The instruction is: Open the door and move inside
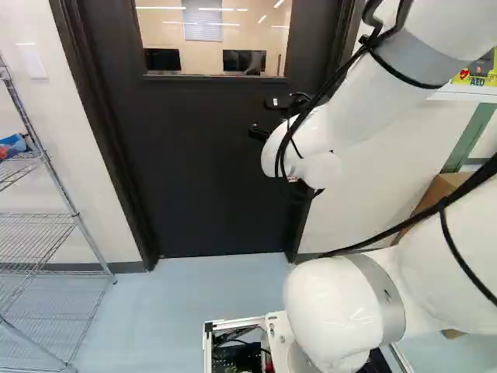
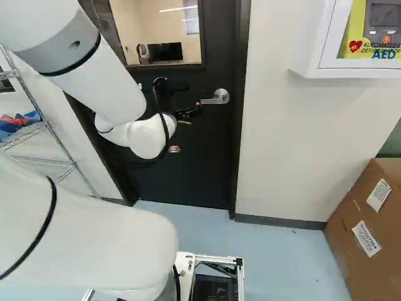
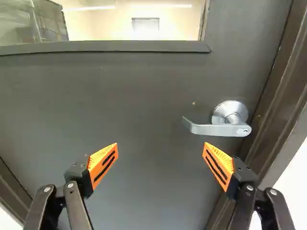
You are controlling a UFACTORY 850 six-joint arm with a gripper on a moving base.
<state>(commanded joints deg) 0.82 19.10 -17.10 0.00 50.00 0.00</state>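
The gripper (image 2: 190, 111) is in front of the black door (image 2: 197, 150) in the right base view, close to the silver lever handle (image 2: 216, 99). Seen from the wrist, the gripper (image 3: 160, 147) stands open with its orange pads wide apart and nothing between them. The handle (image 3: 216, 129) lies ahead of the fingers, toward the finger nearer the door frame, its lever level and apart from both. In the left base view the door (image 1: 202, 163) is closed, and the arm hides its handle.
A wire shelf (image 1: 46, 217) stands left of the door in the left base view. In the right base view, a white AED cabinet (image 2: 313, 69) hangs on the wall (image 2: 282, 138) right of the door frame (image 2: 238, 125), with a cardboard box (image 2: 369, 219) below it.
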